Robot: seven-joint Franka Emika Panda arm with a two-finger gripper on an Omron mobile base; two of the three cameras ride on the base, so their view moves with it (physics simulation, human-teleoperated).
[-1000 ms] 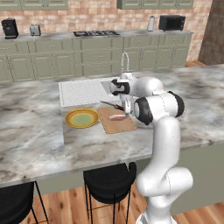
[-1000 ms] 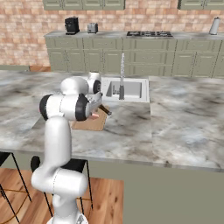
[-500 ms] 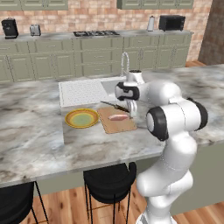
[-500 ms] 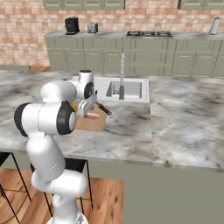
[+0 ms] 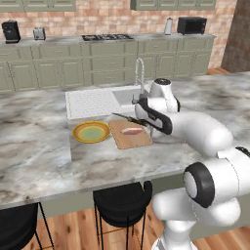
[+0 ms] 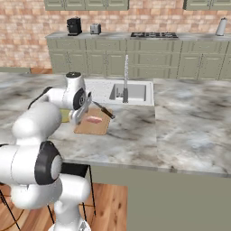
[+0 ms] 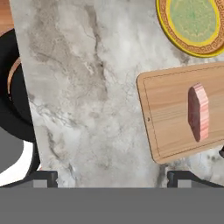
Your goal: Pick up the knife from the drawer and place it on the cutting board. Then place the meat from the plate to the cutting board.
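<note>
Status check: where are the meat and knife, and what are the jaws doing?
Gripper jaws open, empty. Meat on cutting board, knife at its far edge. Plate bare.

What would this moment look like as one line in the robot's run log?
meat: on cutting board | knife: at board's far edge | plate: empty | gripper: open, over counter

Plenty of bare marble counter left and in front of the cutting board. Board itself crowded though: meat in the middle, knife across its far edge. Plate just beside the board's left side. Faucet upright behind, at the sink. White arm blocking the board's right side. Stools tucked below the counter edge.
</note>
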